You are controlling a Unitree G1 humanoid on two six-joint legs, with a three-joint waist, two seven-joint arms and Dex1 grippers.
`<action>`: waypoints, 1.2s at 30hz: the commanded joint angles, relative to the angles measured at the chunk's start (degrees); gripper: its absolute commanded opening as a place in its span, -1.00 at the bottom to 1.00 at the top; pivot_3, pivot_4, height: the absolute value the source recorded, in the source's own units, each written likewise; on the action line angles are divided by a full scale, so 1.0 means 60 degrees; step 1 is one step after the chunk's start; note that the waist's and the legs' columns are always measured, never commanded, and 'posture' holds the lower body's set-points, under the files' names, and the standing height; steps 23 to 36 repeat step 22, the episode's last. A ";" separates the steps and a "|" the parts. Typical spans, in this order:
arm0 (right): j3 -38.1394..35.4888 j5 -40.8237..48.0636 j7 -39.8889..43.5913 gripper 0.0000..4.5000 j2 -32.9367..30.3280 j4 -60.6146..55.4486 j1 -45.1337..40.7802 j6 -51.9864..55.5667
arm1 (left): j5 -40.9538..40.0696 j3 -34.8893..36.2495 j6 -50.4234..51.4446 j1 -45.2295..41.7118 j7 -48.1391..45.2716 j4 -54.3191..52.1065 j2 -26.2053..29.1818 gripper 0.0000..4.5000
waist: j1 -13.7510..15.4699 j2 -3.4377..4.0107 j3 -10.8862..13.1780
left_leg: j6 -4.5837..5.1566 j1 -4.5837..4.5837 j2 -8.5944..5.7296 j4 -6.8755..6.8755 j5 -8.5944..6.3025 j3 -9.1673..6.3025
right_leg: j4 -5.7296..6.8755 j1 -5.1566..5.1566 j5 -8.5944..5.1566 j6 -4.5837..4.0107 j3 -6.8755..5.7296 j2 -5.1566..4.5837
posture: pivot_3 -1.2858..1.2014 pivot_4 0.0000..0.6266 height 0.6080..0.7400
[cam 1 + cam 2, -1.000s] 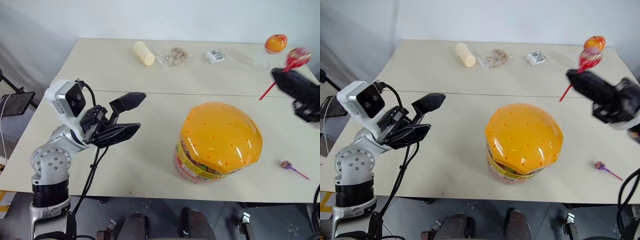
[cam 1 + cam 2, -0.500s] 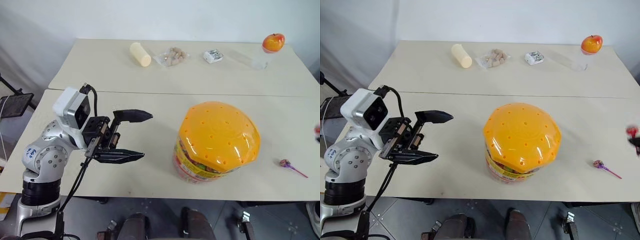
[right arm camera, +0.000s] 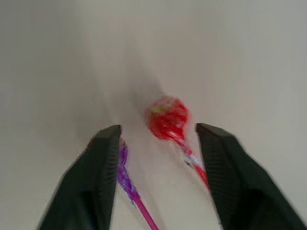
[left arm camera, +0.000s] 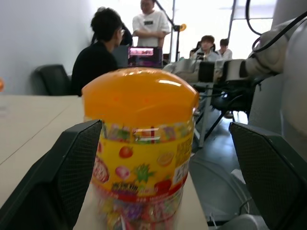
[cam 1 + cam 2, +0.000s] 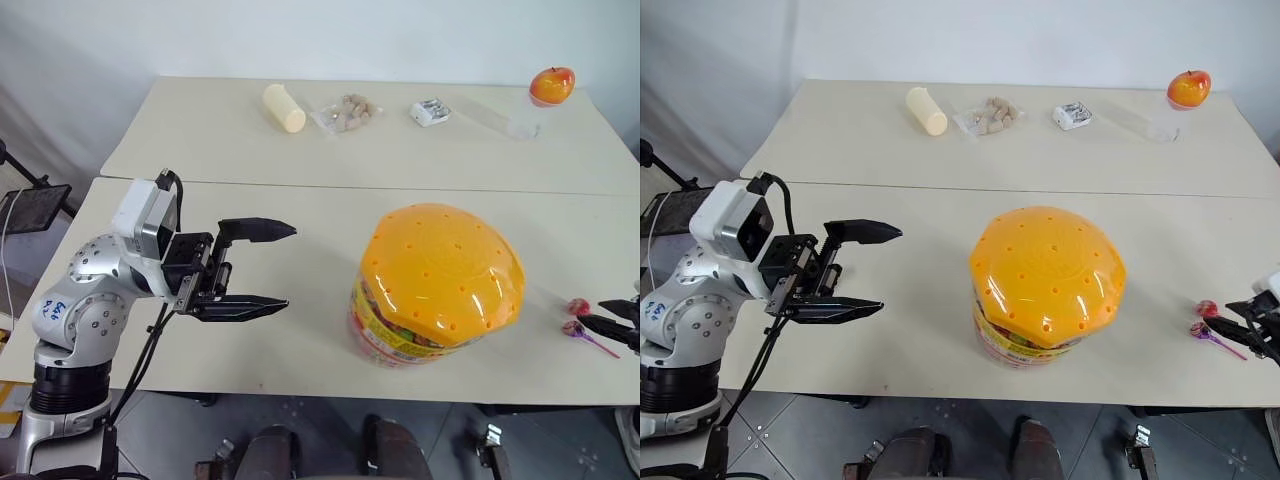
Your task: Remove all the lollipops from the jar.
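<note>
The jar (image 5: 435, 290) stands on the near table, a clear tub with a yellow-red label under an orange domed lid (image 5: 1047, 265) dotted with holes. Wrapped sweets show through its wall (image 4: 139, 158). My left gripper (image 5: 290, 266) hovers open to the jar's left, pointing at it, apart from it. Two lollipops lie on the table right of the jar, a red one (image 3: 167, 117) and a purple one (image 5: 572, 327). My right gripper (image 3: 159, 128) is low over them, open, with the red head loose between its fingers (image 3: 96, 177) and the purple one partly behind one finger.
On the far table lie a cream cylinder (image 5: 285, 107), a bag of nuts (image 5: 347, 112), a small white pack (image 5: 431, 112), a clear wrapper (image 5: 500, 118) and an apple (image 5: 552, 85). The lollipops sit close to the table's right front corner. People sit behind the jar (image 4: 103, 52).
My right gripper came down from high on the right with the red lollipop to the table and opened; the lollipop now lies beside the purple one. My left gripper rolled, staying open.
</note>
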 commanded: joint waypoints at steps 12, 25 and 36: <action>-0.0253 0.1967 0.2440 0.99 0.1018 -0.2783 -0.1095 -0.1291 | 0.3745 0.0606 -0.3124 0.1171 0.3066 0.1615 -0.0478 1.00 | -0.0097 0.0008 0.0003 | -0.0008 0.0014 0.0007 -0.0012 -0.0004 -0.0014 | 0.0023 0.0001 0.0000 0.0000 -0.0010 0.0001 | 0.03 -0.52 1.00; 0.0667 0.1158 0.2352 0.99 0.2123 -0.2881 -0.1075 -0.2985 | 0.4445 0.0488 -0.2842 0.2186 0.4806 0.0862 -0.0886 1.00 | -0.0014 0.0001 0.0005 | -0.0005 0.0012 0.0004 -0.0005 -0.0005 -0.0017 | 0.0028 0.0002 0.0002 0.0003 -0.0019 -0.0005 | 0.03 -0.52 1.00; 0.0667 0.1158 0.2352 0.99 0.2123 -0.2881 -0.1075 -0.2985 | 0.4445 0.0488 -0.2842 0.2186 0.4806 0.0862 -0.0886 1.00 | -0.0014 0.0001 0.0005 | -0.0005 0.0012 0.0004 -0.0005 -0.0005 -0.0017 | 0.0028 0.0002 0.0002 0.0003 -0.0019 -0.0005 | 0.03 -0.52 1.00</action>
